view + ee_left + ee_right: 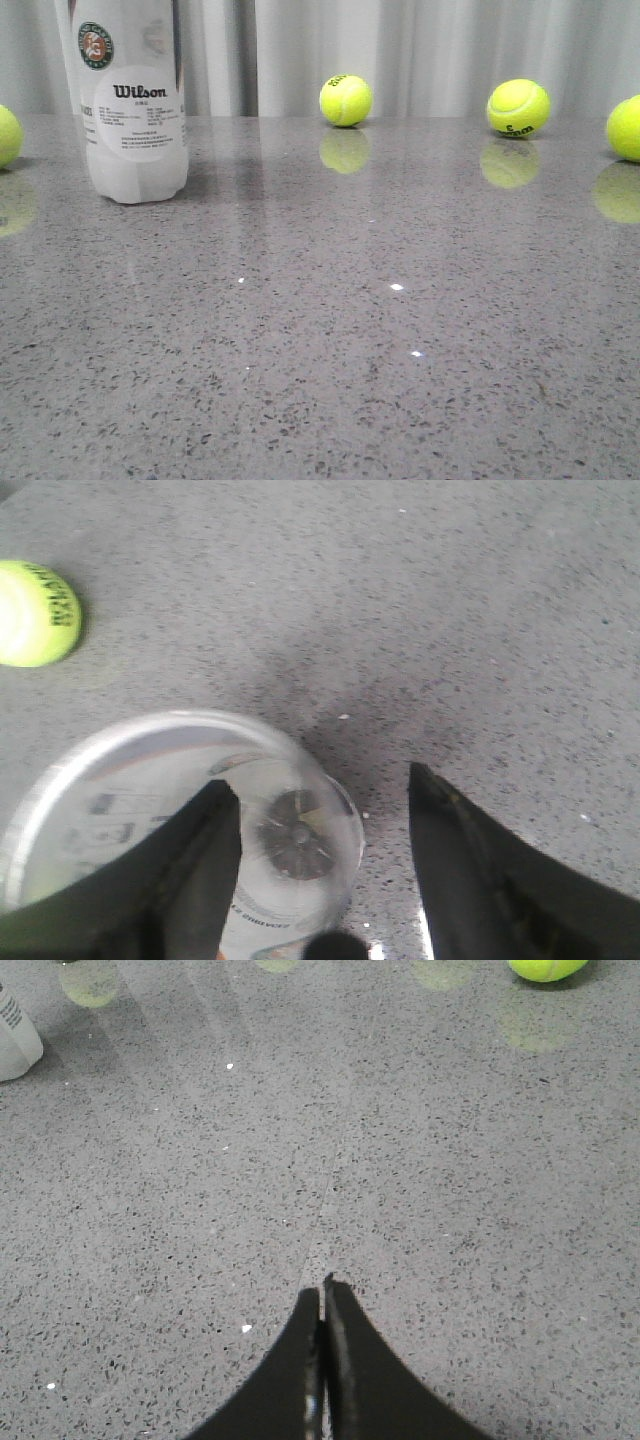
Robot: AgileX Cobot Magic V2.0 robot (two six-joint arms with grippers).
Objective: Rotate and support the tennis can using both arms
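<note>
The tennis can (135,110) stands upright on the grey table at the far left, its Wilson label and round badge facing me and its top cut off by the picture's edge. In the left wrist view I look straight down into its open silver-rimmed mouth (130,770); it is empty. My left gripper (320,780) is open above it, one finger (195,870) over the mouth and the other finger (470,870) outside the can. My right gripper (323,1285) is shut and empty over bare table, far from the can's base (15,1045). Neither arm shows in the front view.
Yellow-green tennis balls lie along the table's back: one centre (345,100), one right (518,107), one at the right edge (628,128), one at the left edge (5,135). A ball (35,613) lies near the can. A pleated curtain hangs behind.
</note>
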